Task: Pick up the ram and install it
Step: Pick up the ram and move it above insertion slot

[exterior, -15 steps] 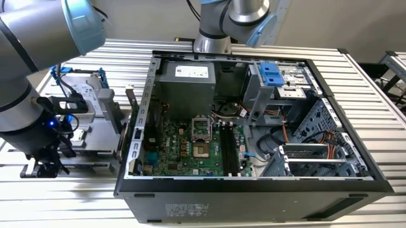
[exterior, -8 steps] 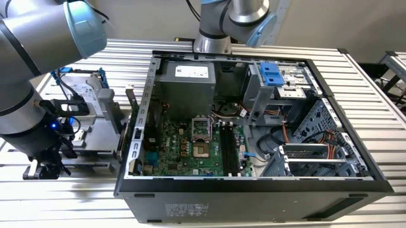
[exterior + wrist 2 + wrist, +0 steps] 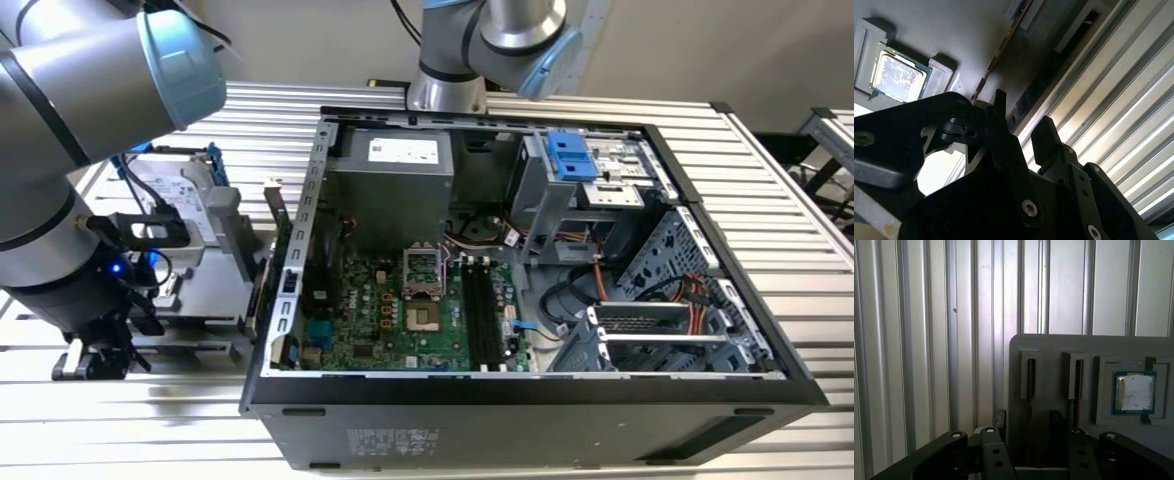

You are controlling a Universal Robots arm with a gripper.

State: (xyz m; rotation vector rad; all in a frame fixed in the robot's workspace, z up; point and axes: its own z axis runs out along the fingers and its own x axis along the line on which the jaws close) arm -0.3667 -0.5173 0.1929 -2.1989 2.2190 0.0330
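first wrist view has the gripper low over a grey holder, its two black fingers spread apart with nothing clamped between them; the second wrist view shows the same open gap beside the nearer finger. the ram stands on edge in a narrow slot of that holder, seen as a thin dark line that runs toward the gap, so the fingers look set to either side of it, though i cannot tell whether either one touches it. in the second wrist view the ram is a thin brownish edge ending close to one finger. it looks light, thin and stiff, likely brittle if bent or twisted, with little face to hold. the safest hold is probably across its two flat faces near the middle of the upper edge, pressed gently. a second slot sits beside it; whether it is filled i cannot tell. further along the holder lies a square processor. the holder rests on a slatted metal table, and the exterior view shows the open computer case just beside it.
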